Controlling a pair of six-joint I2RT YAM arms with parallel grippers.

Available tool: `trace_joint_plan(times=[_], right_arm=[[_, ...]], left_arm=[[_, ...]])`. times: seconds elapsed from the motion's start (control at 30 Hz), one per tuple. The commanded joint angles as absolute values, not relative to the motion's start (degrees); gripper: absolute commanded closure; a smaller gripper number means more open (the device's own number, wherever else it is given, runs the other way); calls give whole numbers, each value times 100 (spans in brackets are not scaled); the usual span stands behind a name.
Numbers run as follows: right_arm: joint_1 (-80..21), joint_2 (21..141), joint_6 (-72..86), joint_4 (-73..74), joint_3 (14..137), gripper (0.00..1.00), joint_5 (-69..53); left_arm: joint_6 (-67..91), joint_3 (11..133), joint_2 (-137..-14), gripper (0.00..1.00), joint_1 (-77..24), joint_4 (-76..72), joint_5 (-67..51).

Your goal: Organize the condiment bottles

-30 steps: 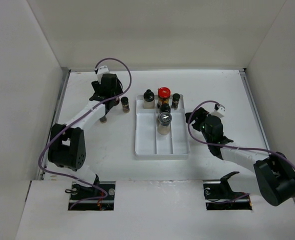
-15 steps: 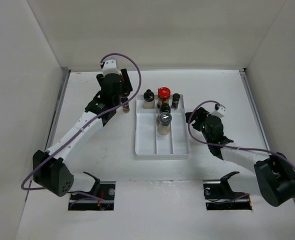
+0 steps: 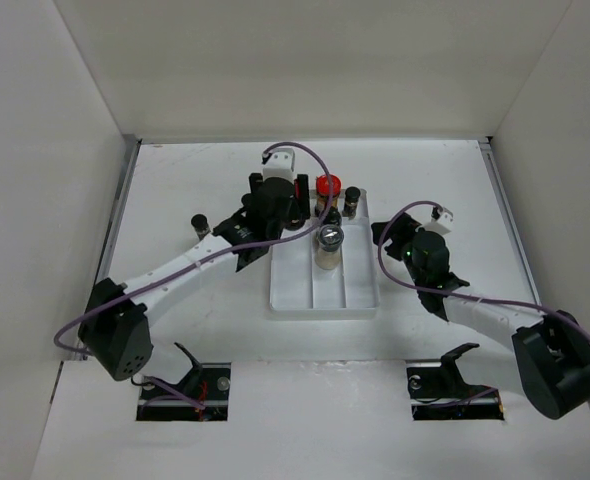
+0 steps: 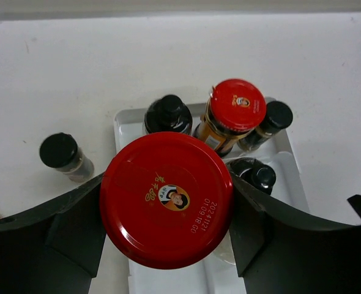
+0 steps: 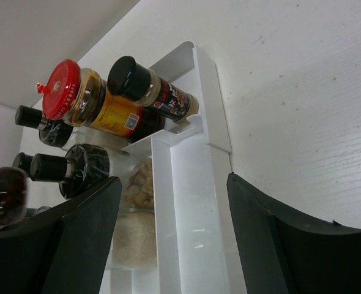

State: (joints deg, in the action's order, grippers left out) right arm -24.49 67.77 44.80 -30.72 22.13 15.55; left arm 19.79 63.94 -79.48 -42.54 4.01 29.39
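Note:
My left gripper [image 3: 278, 205] is shut on a red-lidded brown jar [image 4: 166, 199], held above the back left of the white divided tray [image 3: 320, 298]. In the tray's back row stand a dark bottle [image 4: 168, 113], a second red-lidded jar [image 3: 327, 187] and a small black-capped bottle [image 3: 351, 196]. The clear silver-lidded jar [image 3: 329, 240] stands in the middle strip, with another dark bottle [image 4: 257, 174] by it. Two small black-capped bottles stand on the table left of the tray. My right gripper [image 5: 174, 184] is open, held in the air just right of the tray.
White walls enclose the table on the left, back and right. The left arm's forearm [image 3: 185, 262] stretches diagonally across the table left of the tray. A black-capped bottle [image 4: 59, 150] stands just outside the tray's left rim in the left wrist view.
The left arm has swung right from the table's left side to over the tray's back left corner, carrying the red-lidded jar. The right arm has not moved.

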Motion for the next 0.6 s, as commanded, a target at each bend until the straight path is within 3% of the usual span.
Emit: trace_joint_plan(times=[0.0, 0.57], right_arm=[[-2483, 6627, 4412, -3410, 2303, 23, 1529], [-2509, 6715, 4395, -3419, 2347, 23, 1512]], left_arm=[[2083, 6443, -8032, 64, -4311, -668, 3067], [2215, 6214, -9219, 64, -4188, -1221, 2883]])
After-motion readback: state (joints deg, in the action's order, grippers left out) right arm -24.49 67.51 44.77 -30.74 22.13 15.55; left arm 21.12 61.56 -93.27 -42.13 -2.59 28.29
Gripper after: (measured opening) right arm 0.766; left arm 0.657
